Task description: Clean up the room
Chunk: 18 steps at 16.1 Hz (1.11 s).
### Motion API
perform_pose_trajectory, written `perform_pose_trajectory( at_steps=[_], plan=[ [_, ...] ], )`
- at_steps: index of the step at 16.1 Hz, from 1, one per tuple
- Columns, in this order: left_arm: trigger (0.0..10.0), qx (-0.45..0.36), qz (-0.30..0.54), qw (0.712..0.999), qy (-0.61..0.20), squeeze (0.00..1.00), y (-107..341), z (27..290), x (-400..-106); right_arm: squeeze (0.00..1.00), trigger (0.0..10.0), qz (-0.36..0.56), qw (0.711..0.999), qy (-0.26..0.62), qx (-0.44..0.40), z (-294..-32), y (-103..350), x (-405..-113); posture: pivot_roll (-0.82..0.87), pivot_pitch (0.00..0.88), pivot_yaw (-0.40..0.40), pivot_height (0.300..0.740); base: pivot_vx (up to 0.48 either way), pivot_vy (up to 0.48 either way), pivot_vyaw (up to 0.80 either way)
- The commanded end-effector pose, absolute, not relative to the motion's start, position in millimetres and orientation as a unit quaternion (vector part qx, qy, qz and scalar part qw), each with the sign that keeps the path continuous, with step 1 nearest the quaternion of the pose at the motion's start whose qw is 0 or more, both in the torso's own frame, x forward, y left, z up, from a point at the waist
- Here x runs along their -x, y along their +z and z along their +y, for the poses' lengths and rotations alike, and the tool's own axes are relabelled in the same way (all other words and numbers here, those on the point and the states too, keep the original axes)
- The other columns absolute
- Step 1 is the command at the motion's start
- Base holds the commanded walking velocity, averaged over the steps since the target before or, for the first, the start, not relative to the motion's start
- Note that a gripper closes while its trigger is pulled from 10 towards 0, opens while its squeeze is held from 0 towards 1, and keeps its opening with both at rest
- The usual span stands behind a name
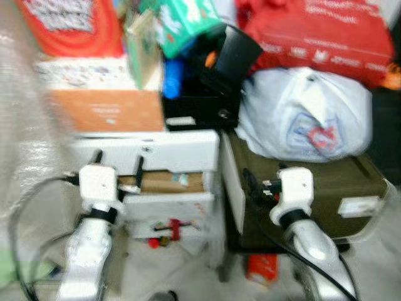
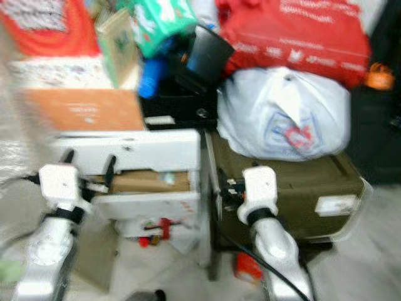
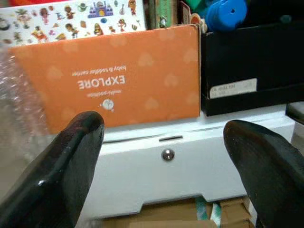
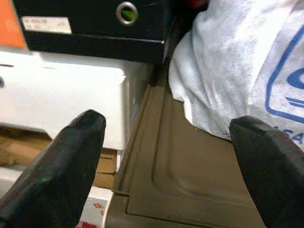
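While both arms reach forward, the left gripper [image 3: 164, 156] hangs spread wide and empty before the white drawer unit [image 1: 175, 150] at centre left, under the orange box [image 1: 106, 110]. At lower right the right gripper [image 4: 166, 156], equally wide and empty, hovers over the olive bin [image 1: 313, 182] beneath the white bag [image 1: 307, 113].

The robot has two silver arms, each ending in a boxy white wrist block joined by a black collar. The left gripper [image 1: 117, 168] and right gripper [image 4: 171, 166] carry long, glossy black fingers with rounded tips. Black cables loop from both wrists.
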<state>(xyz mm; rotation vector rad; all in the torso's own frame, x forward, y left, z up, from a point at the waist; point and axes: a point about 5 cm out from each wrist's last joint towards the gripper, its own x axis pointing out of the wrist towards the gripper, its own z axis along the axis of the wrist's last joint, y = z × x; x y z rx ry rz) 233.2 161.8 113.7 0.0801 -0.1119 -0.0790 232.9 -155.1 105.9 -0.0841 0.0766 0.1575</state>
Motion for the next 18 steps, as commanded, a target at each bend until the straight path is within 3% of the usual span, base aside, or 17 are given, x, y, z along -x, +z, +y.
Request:
perform_pose_trajectory(
  at_steps=[1,13,18],
  plan=[
    [10.0,-0.052,-0.057,0.996,-0.035,0.0,115,166,-234,0.0,10.0,0.035,0.996,0.078,0.036,-154,108,-234,0.03,0.0,-0.003,0.74,0.0,0.0,0.8],
    [10.0,-0.079,-0.057,0.994,-0.04,0.0,116,165,-236,0.0,10.0,0.035,0.997,0.067,0.03,-154,108,-236,0.03,0.0,0.0,0.74,0.0,0.0,0.79],
    [10.0,-0.07,-0.029,0.997,-0.027,0.0,107,178,-226,0.0,10.0,0.044,0.999,0.012,0.009,-165,106,-234,0.03,0.0,0.012,0.74,0.0,0.0,0.12]
  ],
)
